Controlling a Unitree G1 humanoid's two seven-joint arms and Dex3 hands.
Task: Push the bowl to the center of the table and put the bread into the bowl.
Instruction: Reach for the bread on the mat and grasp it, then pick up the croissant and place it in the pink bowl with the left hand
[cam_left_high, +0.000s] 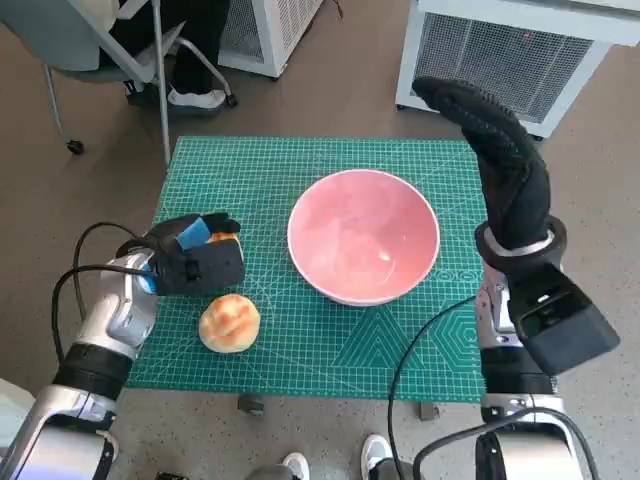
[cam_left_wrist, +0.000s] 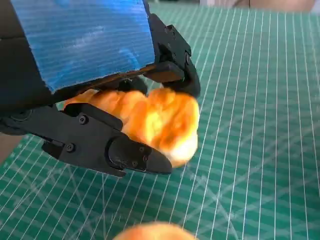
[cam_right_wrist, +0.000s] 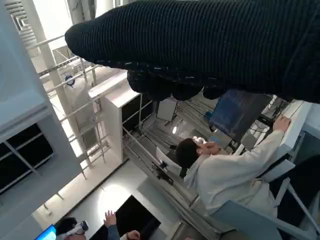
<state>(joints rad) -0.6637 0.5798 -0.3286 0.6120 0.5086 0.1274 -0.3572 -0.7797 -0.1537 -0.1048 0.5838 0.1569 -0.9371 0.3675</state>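
While gripping: the left robot hand (cam_left_wrist: 107, 107) pinches a bread roll (cam_left_wrist: 155, 117) between its black fingers (cam_left_wrist: 135, 156), just above the green mat (cam_left_high: 300, 330).
Second roll (cam_left_high: 229, 322): lies on the mat, near the bench's front edge, just beside the left robot hand.
Bowl (cam_left_high: 363, 236): pink, upright, near the mat's middle.
Right robot hand (cam_left_high: 495, 150): raised beside the bowl, holding nothing, fingers stretched out.

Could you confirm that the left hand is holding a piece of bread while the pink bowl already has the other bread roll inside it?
Not quite: the round pink bowl is empty. The other golden bread roll lies on the green cutting mat, as the head view shows. The left hand does hold bread.
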